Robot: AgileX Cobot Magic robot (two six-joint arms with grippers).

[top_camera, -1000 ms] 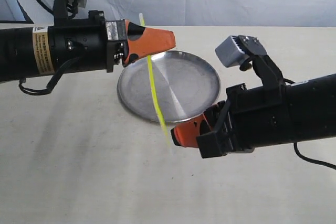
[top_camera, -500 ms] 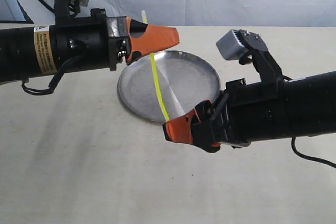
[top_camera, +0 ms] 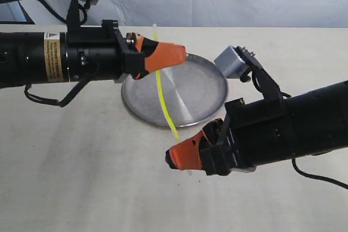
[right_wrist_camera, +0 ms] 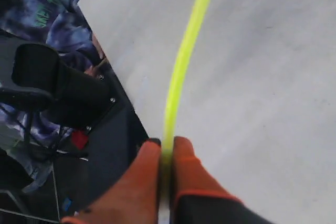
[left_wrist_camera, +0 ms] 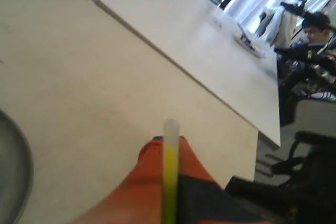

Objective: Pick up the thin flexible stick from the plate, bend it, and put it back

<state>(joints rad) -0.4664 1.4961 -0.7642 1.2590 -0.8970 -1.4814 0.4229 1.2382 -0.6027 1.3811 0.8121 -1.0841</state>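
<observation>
Exterior view. Shows the thin flexible stick (top_camera: 162, 99) lifted above the plate (top_camera: 209, 88), running from over the plate's far-left rim to just past its near rim, only slightly curved. Shows the left fingers (top_camera: 163, 55) clamped on its upper part, and the right fingers (top_camera: 187, 155) clamped on its lower end, beyond the plate's near rim, over the desk (top_camera: 81, 161).

Left wrist view. Blurred, but seems to show the stick pressed between the orange fingers, with the whitish end (left_wrist_camera: 170, 127) sticking out past them.

Right wrist view. Confirms a narrow pinch, close to the very tips.

Likely to go wrong in the bending itself. With so little held, could slip out of one pinch and spring away, landing on the desk beside the plate. If pushed together too sharply, could kink instead of arching.
</observation>
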